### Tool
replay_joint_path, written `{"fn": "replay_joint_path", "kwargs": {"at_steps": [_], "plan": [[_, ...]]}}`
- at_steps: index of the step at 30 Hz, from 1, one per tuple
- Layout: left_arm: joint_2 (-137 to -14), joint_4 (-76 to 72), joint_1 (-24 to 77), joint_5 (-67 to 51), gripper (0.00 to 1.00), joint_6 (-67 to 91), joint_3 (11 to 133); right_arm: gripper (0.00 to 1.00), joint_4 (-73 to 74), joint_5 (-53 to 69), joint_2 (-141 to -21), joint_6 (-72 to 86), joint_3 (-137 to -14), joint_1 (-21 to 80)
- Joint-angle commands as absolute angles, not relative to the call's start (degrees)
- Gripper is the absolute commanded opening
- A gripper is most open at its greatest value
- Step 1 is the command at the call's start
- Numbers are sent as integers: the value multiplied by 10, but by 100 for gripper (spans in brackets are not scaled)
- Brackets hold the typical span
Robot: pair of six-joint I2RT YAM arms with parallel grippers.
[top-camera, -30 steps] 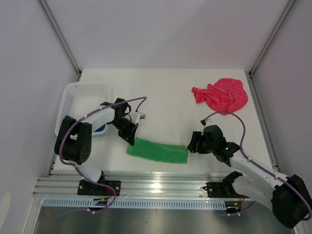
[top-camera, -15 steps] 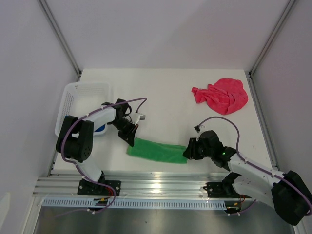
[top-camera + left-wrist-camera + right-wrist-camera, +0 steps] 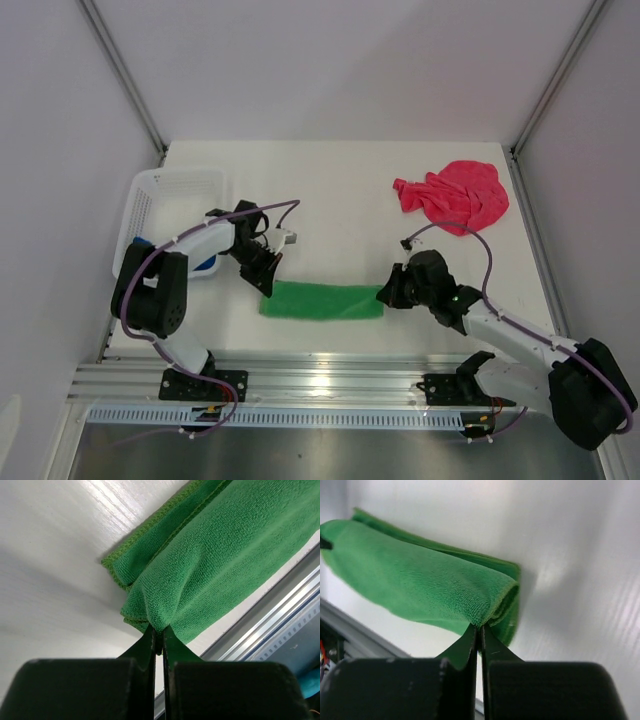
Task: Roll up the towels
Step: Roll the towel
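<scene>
1. Near the front edge of the table, we find the green towel folded into a long strip.
2. We note the left gripper clamped tight on the strip's left end.
3. We note the right gripper pinched closed on the fold at its right end.
4. We record the pink-red towel crumpled at the far right, well apart.
5. We record a white basket at the far left.
</scene>
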State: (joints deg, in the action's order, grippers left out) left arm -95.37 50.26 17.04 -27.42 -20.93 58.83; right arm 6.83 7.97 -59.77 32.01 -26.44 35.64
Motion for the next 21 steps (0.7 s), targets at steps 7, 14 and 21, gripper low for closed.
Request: {"fn": "replay_joint_path", "kwargs": {"at_steps": [7,14,21], "plan": [[-981,481,154,-200,1,-190,593,0,14,83,-721,339,-261,298],[-984,489,151,-222,35,-186,599,41,17,76,-746,338,-278,294],[-934,501,135,-242,48,-178,595,45,49,69,-707,340,-273,304]]}}
